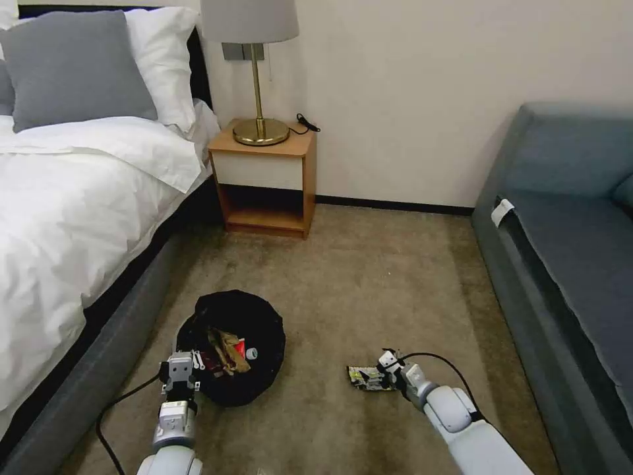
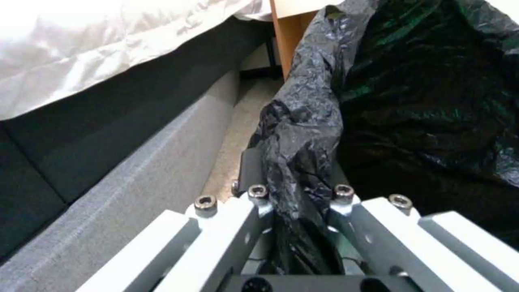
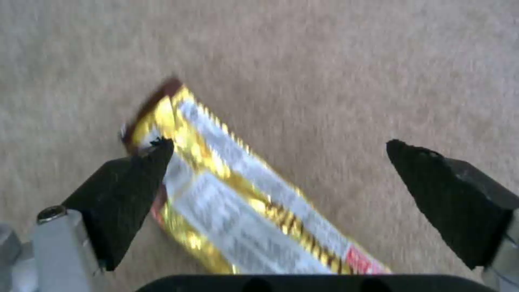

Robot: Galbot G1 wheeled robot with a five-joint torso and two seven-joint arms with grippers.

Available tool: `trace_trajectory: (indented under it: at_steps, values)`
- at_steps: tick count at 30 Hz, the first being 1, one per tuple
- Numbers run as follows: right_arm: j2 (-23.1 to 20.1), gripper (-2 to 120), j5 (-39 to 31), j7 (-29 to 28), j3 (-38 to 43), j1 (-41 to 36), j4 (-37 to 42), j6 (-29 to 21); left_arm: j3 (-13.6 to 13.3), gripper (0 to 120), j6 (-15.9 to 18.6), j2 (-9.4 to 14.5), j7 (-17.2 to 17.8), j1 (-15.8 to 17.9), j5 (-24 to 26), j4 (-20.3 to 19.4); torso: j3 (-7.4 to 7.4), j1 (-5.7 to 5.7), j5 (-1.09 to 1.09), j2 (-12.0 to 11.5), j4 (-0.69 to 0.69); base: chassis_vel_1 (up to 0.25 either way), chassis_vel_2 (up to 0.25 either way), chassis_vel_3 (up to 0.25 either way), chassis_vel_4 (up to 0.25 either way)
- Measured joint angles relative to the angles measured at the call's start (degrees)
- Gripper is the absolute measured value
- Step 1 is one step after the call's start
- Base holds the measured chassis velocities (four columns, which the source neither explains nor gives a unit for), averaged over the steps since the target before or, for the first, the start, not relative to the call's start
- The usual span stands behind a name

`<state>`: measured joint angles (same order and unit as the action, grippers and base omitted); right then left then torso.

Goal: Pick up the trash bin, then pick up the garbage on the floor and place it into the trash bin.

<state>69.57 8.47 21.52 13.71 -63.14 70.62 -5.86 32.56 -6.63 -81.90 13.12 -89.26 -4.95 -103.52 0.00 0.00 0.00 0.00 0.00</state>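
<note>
Carpet under everything, tan, between the bed on my left and the sofa on my right. Nightstand with a brass lamp stands against the far wall.

My left gripper sits at the near rim of the trash bin, jaws closed tight on the black bag folded over that rim. In the left wrist view the crinkled plastic is bunched between the two fingers and runs down into the gripper body. The bin is just beside the grey bed base. I can't tell if the bin is lifted or resting on the carpet.

Inside the bin I see a brown crumpled wrapper, a bit of red packet and a white cap next to it; the rest is lost in the dark bag.

My right gripper is low over the floor, right of the bin and well apart from it. Jaws are wide open, black fingertips straddling the foil wrapper. The wrapper lies flat on the carpet, silver and yellow with a red patch at one end. One fingertip is at or over the wrapper's edge; the other is clear of it, over bare carpet. Nothing is gripped on this side.
</note>
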Motion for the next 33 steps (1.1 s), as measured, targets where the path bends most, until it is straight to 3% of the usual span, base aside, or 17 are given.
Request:
trace_trajectory:
  at_steps: [9, 25, 29, 33]
  values:
    - [0.40, 100, 4.82, 1.57, 2.09, -0.39, -3.29, 1.74, -0.02, 4, -0.33, -0.08, 0.00, -0.08, 0.22, 0.08, 0.00, 0.00, 0.00, 0.00, 0.00, 0.000, 0.000, 0.000, 0.000]
    - [0.55, 100, 5.14, 2.61, 3.25, 0.77, -7.31, 3.46, -0.24, 4, -0.37, -0.35, 0.04, -0.22, 0.04, -0.34, 0.00, 0.00, 0.00, 0.00, 0.00, 0.000, 0.000, 0.000, 0.000]
    - [0.50, 99, 4.50, 3.21, 3.29, 0.83, -7.43, 3.66, -0.41, 4, -0.34, -0.47, 0.04, -0.17, -0.08, -0.36, 0.00, 0.00, 0.00, 0.00, 0.00, 0.000, 0.000, 0.000, 0.000]
    - [0.53, 88, 4.26, 4.35, 3.32, 0.93, -7.74, 4.09, -0.49, 4, -0.30, -0.55, 0.04, -0.11, -0.17, -0.39, 0.00, 0.00, 0.00, 0.00, 0.00, 0.000, 0.000, 0.000, 0.000]
